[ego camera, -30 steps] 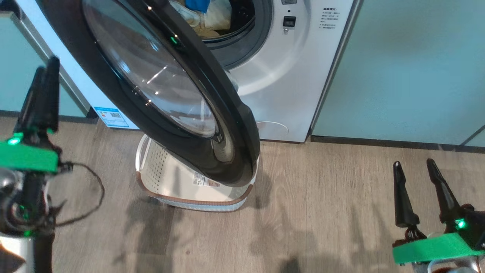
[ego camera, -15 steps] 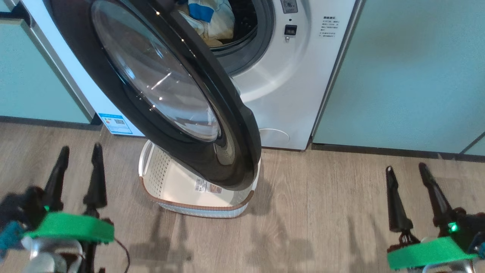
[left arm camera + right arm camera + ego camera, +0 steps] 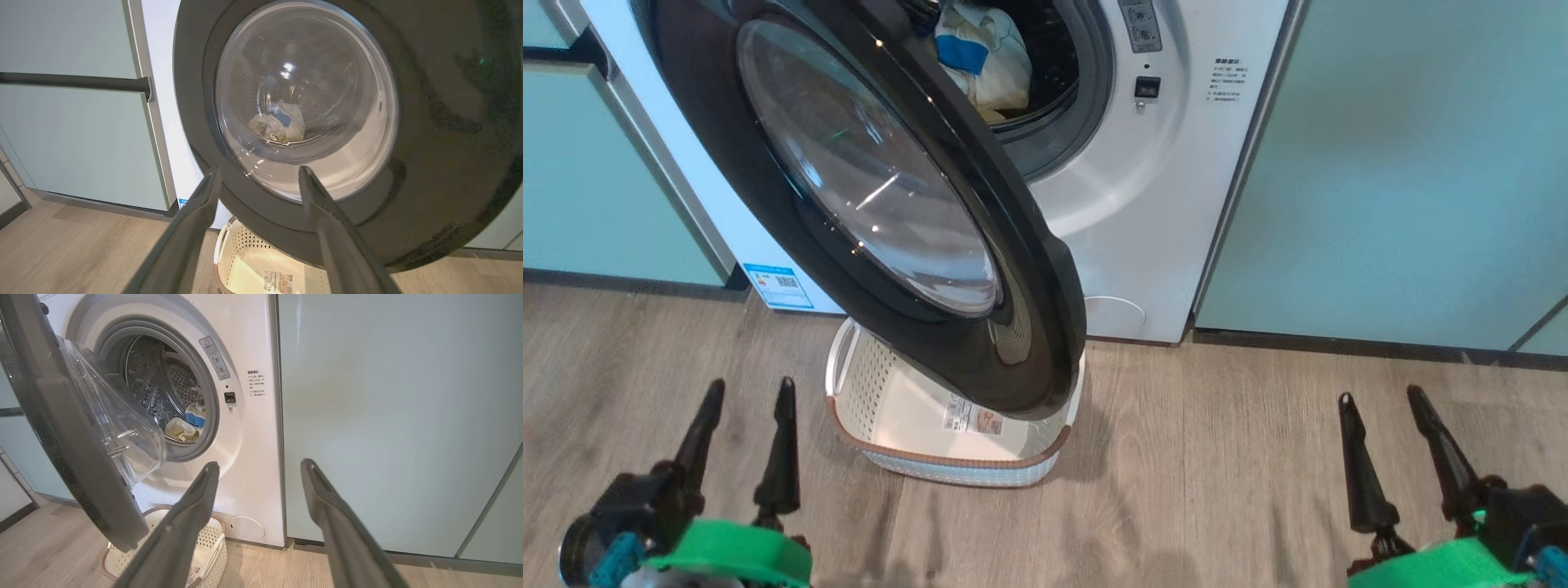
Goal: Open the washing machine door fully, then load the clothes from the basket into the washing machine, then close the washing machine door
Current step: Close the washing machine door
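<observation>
Black-rimmed washing machine door [image 3: 874, 204] stands ajar above the empty basket [image 3: 947, 474]; clothes [image 3: 976, 53] lie in the drum [image 3: 163, 384]. The left gripper [image 3: 752, 384] and right gripper [image 3: 1379, 394] are spread, empty. Best push its outer rim steadily shut.

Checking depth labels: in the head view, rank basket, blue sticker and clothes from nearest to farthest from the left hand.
1. basket, on the floor just right of the left hand.
2. blue sticker, at the washing machine's lower left corner.
3. clothes, up inside the drum.
</observation>
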